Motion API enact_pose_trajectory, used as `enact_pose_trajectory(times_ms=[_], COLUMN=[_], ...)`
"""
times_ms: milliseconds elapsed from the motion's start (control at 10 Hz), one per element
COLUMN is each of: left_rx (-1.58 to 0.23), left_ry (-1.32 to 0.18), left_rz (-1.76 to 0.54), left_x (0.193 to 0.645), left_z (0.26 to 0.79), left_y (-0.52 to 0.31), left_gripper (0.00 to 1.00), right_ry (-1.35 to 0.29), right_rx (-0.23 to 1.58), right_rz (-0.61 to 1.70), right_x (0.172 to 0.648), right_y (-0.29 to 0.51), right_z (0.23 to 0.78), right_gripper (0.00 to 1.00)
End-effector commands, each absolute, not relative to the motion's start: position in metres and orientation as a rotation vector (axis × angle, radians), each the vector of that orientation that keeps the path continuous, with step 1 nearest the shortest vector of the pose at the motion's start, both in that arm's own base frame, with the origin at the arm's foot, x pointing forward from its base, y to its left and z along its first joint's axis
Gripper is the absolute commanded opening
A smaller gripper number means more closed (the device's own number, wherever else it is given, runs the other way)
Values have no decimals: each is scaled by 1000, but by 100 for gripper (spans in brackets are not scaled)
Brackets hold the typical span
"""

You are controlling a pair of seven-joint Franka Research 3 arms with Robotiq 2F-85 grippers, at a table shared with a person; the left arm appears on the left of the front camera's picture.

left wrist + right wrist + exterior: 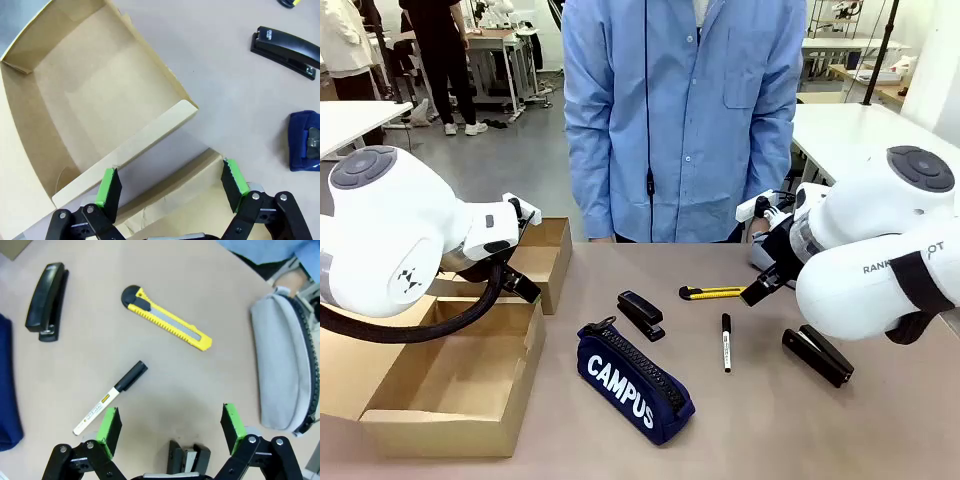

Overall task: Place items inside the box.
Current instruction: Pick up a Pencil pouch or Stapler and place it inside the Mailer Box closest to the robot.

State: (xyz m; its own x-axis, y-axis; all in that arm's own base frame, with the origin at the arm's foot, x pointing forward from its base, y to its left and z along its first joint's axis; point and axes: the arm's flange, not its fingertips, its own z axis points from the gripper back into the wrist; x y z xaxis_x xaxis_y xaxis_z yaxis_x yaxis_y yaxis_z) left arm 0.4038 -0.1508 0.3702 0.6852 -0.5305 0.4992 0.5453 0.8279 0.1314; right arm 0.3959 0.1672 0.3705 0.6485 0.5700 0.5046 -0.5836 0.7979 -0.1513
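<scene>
Stationery lies loose on the table (800, 430), all of it outside the box (450, 425), which sits open-topped at the robot's left front corner with bare cardboard showing on its floor. A second cardboard tray (555, 262) stands just behind it, their walls close together, with one flap (125, 155) leaning out over the gap.

The navy pencil case (635, 385) lies nearest the box, angled, with a strip of bare table between it and the box's right wall. Behind it sits one black stapler (641, 315). Farther right are the yellow utility knife (712, 292) and the black marker pen (726, 342), apart from each other with open tabletop between them. The second stapler (817, 355) lies right of the pen. The grey pencil case (280, 365) rests at the table's far edge, by the person in a blue shirt (680, 120).

The left gripper (171, 181) hangs over the cardboard edges where box and tray meet, its jaws wide apart and empty. The right gripper (171, 422) hovers above bare table, its jaws spread and empty. The pen's white end lies just beside one green pad (111, 422), and the second stapler is at the right wrist view's bottom edge.
</scene>
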Motion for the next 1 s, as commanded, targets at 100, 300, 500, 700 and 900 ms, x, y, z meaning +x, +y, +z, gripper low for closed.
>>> enact_pose_trajectory(times_ms=[100, 300, 500, 700, 900], left_rx=[-28, -28, -28, -28, -28], left_ry=[-550, -550, -550, -550, -550], left_rz=[-603, -603, -603, -603, -603], left_x=[404, 404, 404, 404, 404], left_z=[370, 370, 370, 370, 370], left_y=[-151, -151, -151, -151, -151], left_gripper=[100, 100, 100, 100, 100], right_ry=[-565, -565, -565, -565, -565], right_rx=[26, 26, 26, 26, 26], right_rz=[656, 656, 656, 656, 656], right_x=[396, 396, 396, 396, 396], right_y=[167, 167, 167, 167, 167], right_z=[371, 371, 371, 371, 371], right_gripper=[100, 100, 100, 100, 100])
